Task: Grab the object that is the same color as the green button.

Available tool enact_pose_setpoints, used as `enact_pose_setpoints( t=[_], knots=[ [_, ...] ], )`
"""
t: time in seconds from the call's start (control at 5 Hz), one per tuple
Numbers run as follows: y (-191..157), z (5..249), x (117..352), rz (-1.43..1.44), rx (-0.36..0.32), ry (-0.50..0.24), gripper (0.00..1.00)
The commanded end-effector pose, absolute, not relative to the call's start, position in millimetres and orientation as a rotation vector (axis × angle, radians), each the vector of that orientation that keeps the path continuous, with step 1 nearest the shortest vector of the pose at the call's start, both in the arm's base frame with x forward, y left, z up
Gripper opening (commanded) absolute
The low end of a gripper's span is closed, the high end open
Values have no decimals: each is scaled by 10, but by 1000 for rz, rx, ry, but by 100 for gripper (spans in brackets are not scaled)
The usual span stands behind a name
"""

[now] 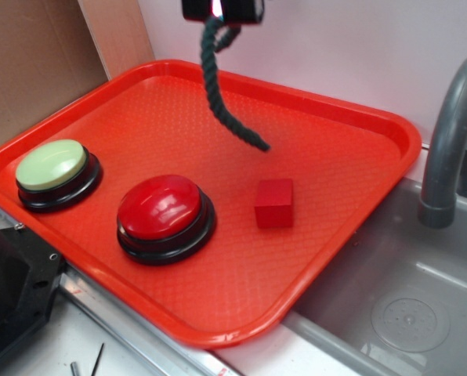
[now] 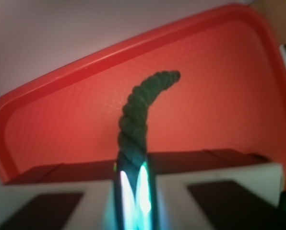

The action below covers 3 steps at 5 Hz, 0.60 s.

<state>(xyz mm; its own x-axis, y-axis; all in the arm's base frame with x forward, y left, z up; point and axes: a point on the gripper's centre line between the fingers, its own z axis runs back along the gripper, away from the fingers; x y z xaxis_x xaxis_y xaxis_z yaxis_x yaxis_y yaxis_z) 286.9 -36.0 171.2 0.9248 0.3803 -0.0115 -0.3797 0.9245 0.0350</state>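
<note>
Two buttons, red button and green button, sit lower left while the gripper up top pinches the hanging green rope.

Tray: holds two buttons and a cube. Green button at left edge; second button to its right, nearer front; cube right of that. Rope piece hangs from end effector above tray's rear. Sink and faucet to the right.
</note>
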Motion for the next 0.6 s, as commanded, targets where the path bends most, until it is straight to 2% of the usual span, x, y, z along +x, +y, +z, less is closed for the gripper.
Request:
enact_pose_setpoints(
  t=[0.0, 0.2, 0.4],
  knots=[
    [87, 2591, 2704, 294, -92, -105, 0],
    [168, 2688, 2602, 287, -132, -144, 0],
    [192, 2609, 2663, 272, -74, -183, 0]
  ],
)
